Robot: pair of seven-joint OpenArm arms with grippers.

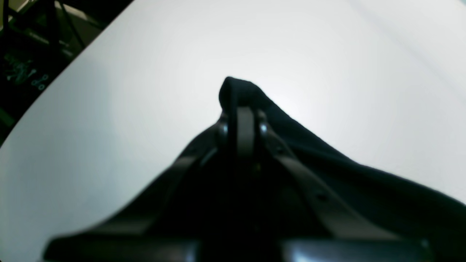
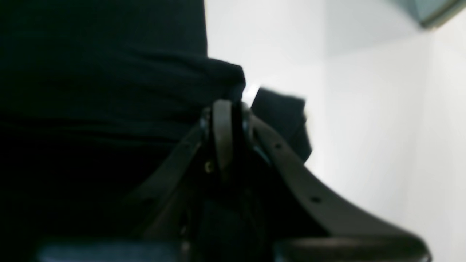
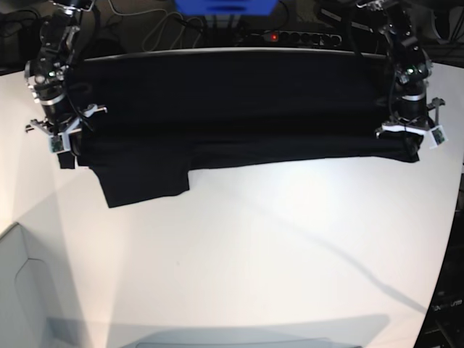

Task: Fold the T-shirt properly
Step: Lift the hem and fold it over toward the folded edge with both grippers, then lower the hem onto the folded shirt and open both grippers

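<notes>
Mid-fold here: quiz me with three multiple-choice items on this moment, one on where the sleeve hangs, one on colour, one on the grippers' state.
1. In the base view, the loose sleeve of the T-shirt hangs toward:
A. the view's left end
B. the view's right end
C. the middle

2. The table under the shirt is:
A. wooden brown
B. white
C. green

3. The left gripper and right gripper are:
A. both open above the cloth
B. one open, one shut
C. both shut on the cloth

Answers:
1 A, the flap drops below the folded edge near the left end.
2 B, bare white surface all round.
3 C, each wrist view shows black cloth pinched at the fingertips.
</notes>
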